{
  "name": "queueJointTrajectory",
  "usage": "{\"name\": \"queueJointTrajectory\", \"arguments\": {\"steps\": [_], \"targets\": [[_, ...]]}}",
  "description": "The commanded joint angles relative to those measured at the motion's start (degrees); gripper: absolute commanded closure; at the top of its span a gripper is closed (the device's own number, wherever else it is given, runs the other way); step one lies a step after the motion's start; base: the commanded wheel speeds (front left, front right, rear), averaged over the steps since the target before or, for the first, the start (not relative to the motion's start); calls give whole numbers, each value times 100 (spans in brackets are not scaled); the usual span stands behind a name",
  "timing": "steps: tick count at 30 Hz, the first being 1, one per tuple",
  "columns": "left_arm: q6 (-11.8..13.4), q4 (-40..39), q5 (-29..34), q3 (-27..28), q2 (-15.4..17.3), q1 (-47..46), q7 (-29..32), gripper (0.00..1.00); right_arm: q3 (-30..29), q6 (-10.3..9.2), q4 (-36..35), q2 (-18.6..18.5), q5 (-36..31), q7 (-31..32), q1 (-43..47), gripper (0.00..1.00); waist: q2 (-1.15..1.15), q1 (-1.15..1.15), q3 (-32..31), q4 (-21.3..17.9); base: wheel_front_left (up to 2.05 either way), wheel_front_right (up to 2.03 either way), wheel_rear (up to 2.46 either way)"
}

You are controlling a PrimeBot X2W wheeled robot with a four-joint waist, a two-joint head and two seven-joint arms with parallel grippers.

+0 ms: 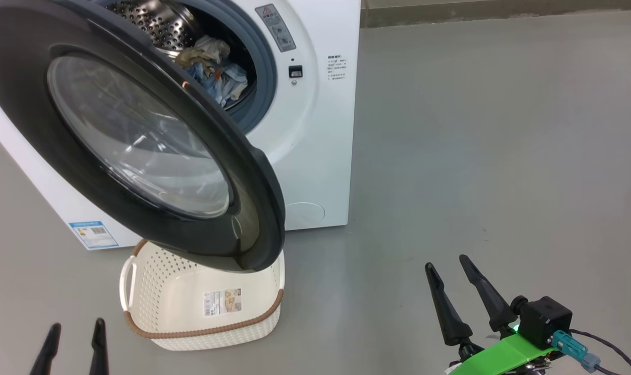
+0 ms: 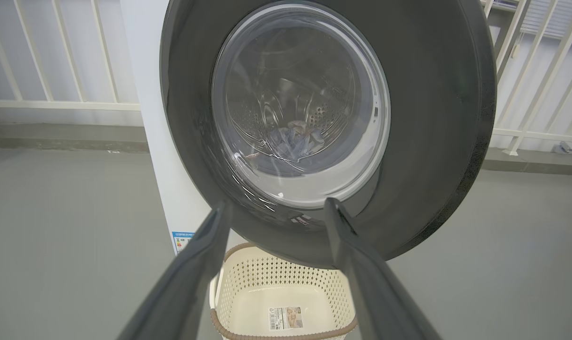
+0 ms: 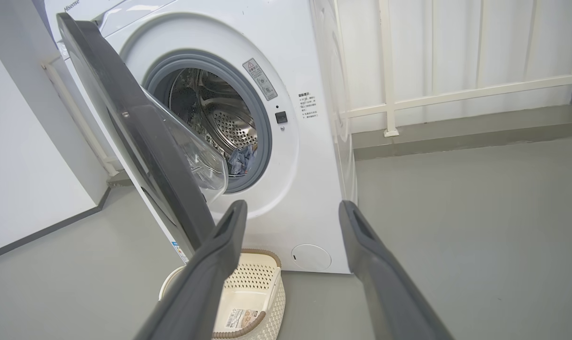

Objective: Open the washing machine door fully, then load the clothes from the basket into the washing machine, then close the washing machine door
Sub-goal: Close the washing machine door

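Note:
The white washing machine (image 1: 305, 156) stands at the upper left with its black-rimmed door (image 1: 138, 130) swung partway out over the basket (image 1: 200, 307). The clothes (image 1: 216, 70), a blue and white bundle, lie inside the steel drum; through the door glass they show as a blurred patch of clothes (image 2: 295, 139). The cream basket holds nothing but its label sticker. My left gripper (image 1: 75, 329) is open at the lower left, short of the door, holding nothing. My right gripper (image 1: 447, 261) is open at the lower right, well clear of the machine (image 3: 314, 156), whose door (image 3: 139, 137) and basket (image 3: 248, 302) lie ahead of it.
Grey floor (image 1: 477, 146) stretches to the right of the machine. A white railing (image 3: 456, 89) and a low kerb run behind it. A white wall (image 3: 26, 156) closes the left side in the right wrist view.

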Motion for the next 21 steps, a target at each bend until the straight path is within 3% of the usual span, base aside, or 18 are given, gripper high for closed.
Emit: {"name": "queueJointTrajectory", "arguments": {"steps": [1, 9, 21], "targets": [[22, -161, 293, 308, -32, -42, -52, 0, 151, 9, -141, 11, -35, -27, -21, 0, 0, 0, -13, -3, 0, 0, 0], [4, -311, 951, 593, -427, 178, -53, 0, 176, 9, -104, 11, -61, -27, -10, 0, 0, 0, -67, -24, 0, 0, 0], [-14, -341, 1095, 738, -646, 281, -53, 0, 158, 9, -62, 11, -130, -27, 37, 0, 0, 0, -110, -3, 0, 0, 0]]}}
